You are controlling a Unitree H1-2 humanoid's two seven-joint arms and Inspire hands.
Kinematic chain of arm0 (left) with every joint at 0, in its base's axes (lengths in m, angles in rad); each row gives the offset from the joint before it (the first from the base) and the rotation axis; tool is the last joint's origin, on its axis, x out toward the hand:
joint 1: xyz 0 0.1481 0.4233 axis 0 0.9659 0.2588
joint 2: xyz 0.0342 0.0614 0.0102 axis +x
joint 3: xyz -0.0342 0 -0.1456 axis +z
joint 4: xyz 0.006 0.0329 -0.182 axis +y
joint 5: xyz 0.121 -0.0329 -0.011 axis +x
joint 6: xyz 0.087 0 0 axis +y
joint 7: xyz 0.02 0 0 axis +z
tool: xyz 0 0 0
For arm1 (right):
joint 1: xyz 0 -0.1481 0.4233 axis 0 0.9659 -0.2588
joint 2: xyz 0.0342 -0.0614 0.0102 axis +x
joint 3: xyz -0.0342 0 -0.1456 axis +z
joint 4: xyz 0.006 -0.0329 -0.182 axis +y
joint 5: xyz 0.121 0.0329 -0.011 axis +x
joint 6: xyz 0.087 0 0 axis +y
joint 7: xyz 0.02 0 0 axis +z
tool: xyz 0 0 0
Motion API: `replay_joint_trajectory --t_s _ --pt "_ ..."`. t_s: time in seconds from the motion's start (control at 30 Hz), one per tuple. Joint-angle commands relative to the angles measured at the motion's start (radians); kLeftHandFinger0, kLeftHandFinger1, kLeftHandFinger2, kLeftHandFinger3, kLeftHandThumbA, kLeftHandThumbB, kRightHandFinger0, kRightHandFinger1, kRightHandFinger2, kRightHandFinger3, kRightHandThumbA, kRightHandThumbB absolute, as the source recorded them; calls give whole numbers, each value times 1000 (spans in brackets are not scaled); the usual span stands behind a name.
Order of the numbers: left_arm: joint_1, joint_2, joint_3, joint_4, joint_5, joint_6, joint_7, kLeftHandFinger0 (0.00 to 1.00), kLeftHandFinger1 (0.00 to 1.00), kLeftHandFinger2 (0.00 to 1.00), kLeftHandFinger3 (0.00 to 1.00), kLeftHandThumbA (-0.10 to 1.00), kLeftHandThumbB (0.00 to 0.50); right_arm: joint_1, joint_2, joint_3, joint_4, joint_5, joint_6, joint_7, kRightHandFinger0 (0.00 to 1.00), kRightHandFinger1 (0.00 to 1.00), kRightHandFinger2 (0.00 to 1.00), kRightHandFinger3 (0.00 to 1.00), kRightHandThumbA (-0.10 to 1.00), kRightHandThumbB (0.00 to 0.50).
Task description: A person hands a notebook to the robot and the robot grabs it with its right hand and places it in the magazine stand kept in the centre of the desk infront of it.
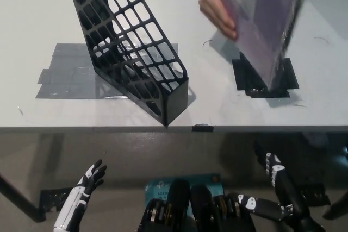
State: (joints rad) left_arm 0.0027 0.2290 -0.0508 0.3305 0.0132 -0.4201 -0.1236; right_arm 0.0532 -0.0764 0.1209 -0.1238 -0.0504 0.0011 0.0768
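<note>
Head view showed your right hand [277,186] low below the desk edge, fingers [272,164] spread and holding nothing. Straight above those fingers, well apart across the desk [217,101], the notebook [261,20] hung in a person's hand [217,9], blurred, its long axis tilted downward toward you. Your left hand [87,186], open too, rested farther off. Left of the notebook stood the magazine stand [130,47].

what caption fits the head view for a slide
A person's hand holds a notebook over the desk beside the empty black magazine stand.
</note>
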Motion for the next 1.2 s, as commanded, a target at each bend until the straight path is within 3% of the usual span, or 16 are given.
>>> replay_joint_trajectory --t_s 0.0,0.23,0.7,0.87,1.03,1.17 --pt "-8 11 3 -9 -13 -50 -21 1000 1000 1000 1000 1000 500 3 46 -56 -103 67 -125 -43 1000 1000 1000 1000 992 230" --pt "-16 11 3 -9 -8 -50 -25 1000 1000 1000 1000 1000 500 -62 60 -138 -242 28 -126 -85 1000 1000 1000 1000 1000 195" --pt "-30 16 4 -15 1 -50 -23 1000 1000 1000 1000 1000 500 -266 50 -260 -294 70 -13 -127 1000 1000 1000 1000 1000 315" --pt "-37 15 1 -14 10 -50 -21 1000 1000 1000 1000 1000 500 -334 29 -254 -269 45 7 -115 1000 1000 1000 1000 1000 265" --pt "-40 15 -1 -14 17 -50 -17 1000 1000 1000 1000 1000 500 -405 15 -240 -206 3 15 -122 1000 1000 1000 1000 1000 282" --pt "-37 17 -3 -18 30 -50 -13 1000 1000 1000 1000 1000 500 -469 7 -232 -147 55 47 -98 1000 1000 1000 1000 1000 299"
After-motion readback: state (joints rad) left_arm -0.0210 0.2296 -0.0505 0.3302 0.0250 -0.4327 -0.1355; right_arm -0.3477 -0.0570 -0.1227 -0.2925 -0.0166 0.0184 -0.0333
